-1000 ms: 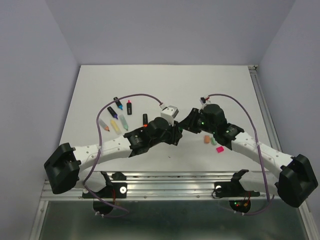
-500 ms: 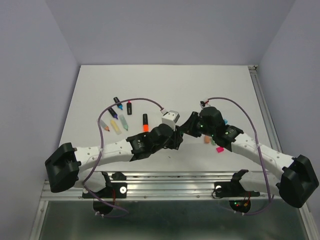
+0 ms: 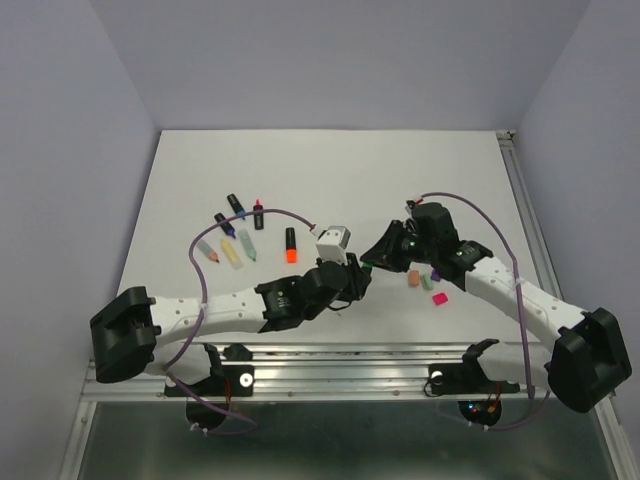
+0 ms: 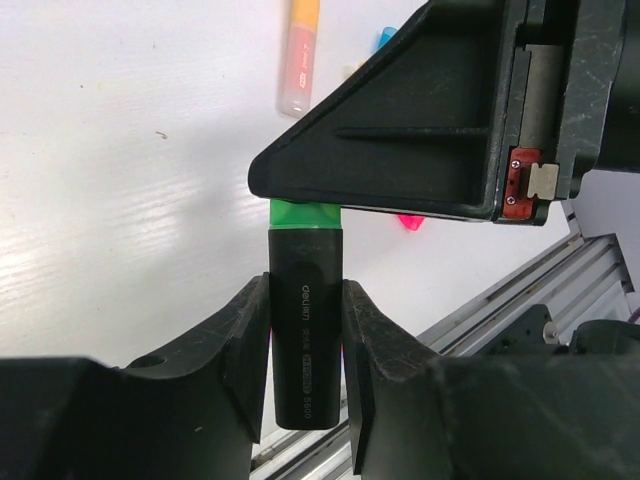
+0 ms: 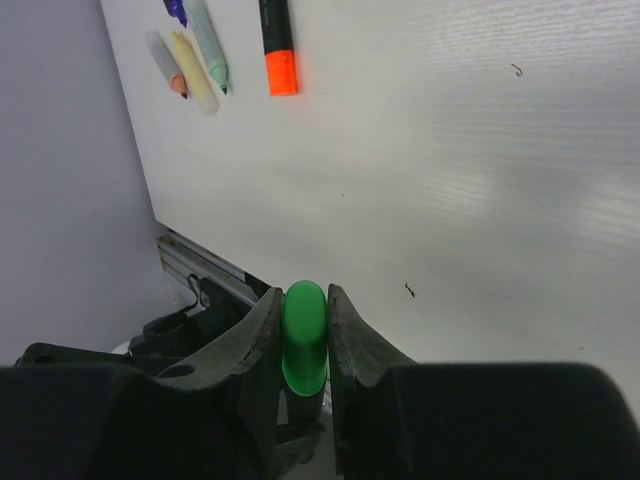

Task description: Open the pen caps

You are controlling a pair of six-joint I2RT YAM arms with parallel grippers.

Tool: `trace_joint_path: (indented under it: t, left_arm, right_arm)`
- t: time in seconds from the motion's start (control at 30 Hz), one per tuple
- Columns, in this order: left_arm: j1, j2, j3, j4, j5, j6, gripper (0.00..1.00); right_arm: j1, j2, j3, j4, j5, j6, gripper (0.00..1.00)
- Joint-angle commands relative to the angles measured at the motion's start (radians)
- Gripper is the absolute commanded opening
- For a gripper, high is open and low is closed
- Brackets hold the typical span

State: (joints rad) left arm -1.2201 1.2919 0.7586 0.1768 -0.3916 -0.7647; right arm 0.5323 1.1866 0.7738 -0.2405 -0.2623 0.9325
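My left gripper (image 4: pixel 305 340) is shut on the black body of a highlighter pen (image 4: pixel 305 330), held above the table. Its green cap (image 4: pixel 305 212) points away into my right gripper (image 5: pixel 303 300), which is shut on that green cap (image 5: pixel 304 335). In the top view the left gripper (image 3: pixel 352 277) and the right gripper (image 3: pixel 378 258) meet tip to tip near the table's front middle. I cannot tell whether the cap is still seated on the body. Loose caps lie near the right arm: peach (image 3: pixel 412 279), purple (image 3: pixel 435 272), pink (image 3: pixel 438 298).
An orange-capped black pen (image 3: pixel 291 245) lies left of the grippers and also shows in the right wrist view (image 5: pixel 277 45). Pastel pen bodies (image 3: pixel 230 250) and black pens (image 3: pixel 236 204) lie further left. The metal rail (image 3: pixel 340 350) runs along the table's front edge.
Both wrists have shifted a little toward the front edge, still joined at the pen. The left arm has dropped back and uncovered the orange-capped pen.
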Motion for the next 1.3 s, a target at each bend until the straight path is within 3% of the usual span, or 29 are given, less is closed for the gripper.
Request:
trace_joint_path:
  t: [0.0, 0.7, 1.0, 1.03, 1.07, 1.13, 1.2, 1.27]
  left_arm:
    - [-0.098, -0.039, -0.038, -0.198, 0.142, -0.038, 0.0]
    - [-0.232, -0.043, -0.053, -0.232, 0.208, -0.117, 0.0]
    - [-0.228, -0.048, 0.025, -0.29, 0.094, -0.072, 0.0]
    - [-0.22, -0.043, 0.069, -0.302, 0.08, -0.055, 0.09]
    - [-0.21, -0.042, 0.091, -0.315, 0.065, -0.041, 0.42]
    - [-0.197, -0.034, 0.149, -0.344, 0.03, 0.005, 0.64]
    - [-0.164, -0.042, 0.172, -0.339, 0.022, 0.05, 0.99]
    - [-0.131, -0.054, 0.183, -0.315, 0.026, 0.083, 0.99]
  right_arm:
    - [-0.164, 0.021, 0.091, 0.144, 0.37, -0.077, 0.01]
    - [-0.242, 0.119, 0.17, 0.139, 0.497, -0.07, 0.01]
    - [-0.244, 0.051, 0.13, 0.181, 0.211, -0.124, 0.01]
    - [-0.244, 0.039, 0.122, 0.207, 0.169, -0.148, 0.01]
    - [-0.245, 0.028, 0.117, 0.213, 0.103, -0.161, 0.01]
    - [-0.244, -0.001, 0.102, 0.219, 0.001, -0.204, 0.01]
    - [-0.244, -0.018, 0.091, 0.225, -0.061, -0.234, 0.01]
    - [-0.244, -0.039, 0.101, 0.198, -0.13, -0.259, 0.01]
